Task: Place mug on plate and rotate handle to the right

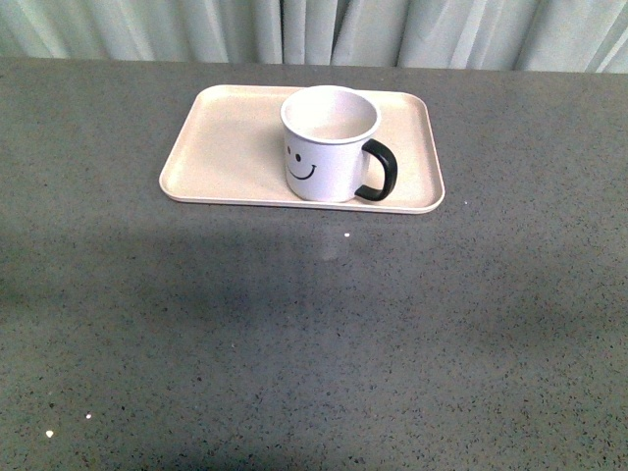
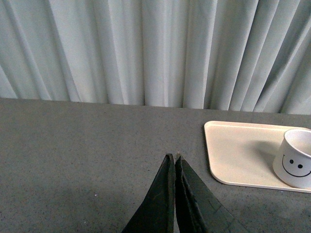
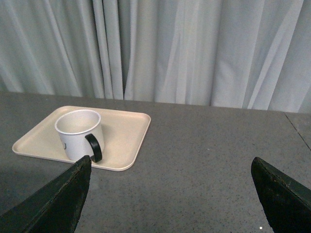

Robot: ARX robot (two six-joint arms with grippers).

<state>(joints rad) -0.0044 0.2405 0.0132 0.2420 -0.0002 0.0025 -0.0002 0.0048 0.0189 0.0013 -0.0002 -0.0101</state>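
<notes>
The white mug [image 1: 329,144] with a black smiley face stands upright on the cream plate [image 1: 226,147], near its front edge, right of the middle. Its black handle [image 1: 380,170] points to the right. Neither arm shows in the front view. In the left wrist view my left gripper [image 2: 173,157] is shut and empty over bare table, well apart from the plate [image 2: 238,150] and the mug [image 2: 295,158]. In the right wrist view my right gripper [image 3: 171,162] is open wide and empty, drawn back from the mug [image 3: 77,131], the handle [image 3: 94,147] and the plate [image 3: 124,133].
The grey speckled table [image 1: 314,334] stretches out around the plate. Pale curtains [image 1: 314,29] hang along its far edge.
</notes>
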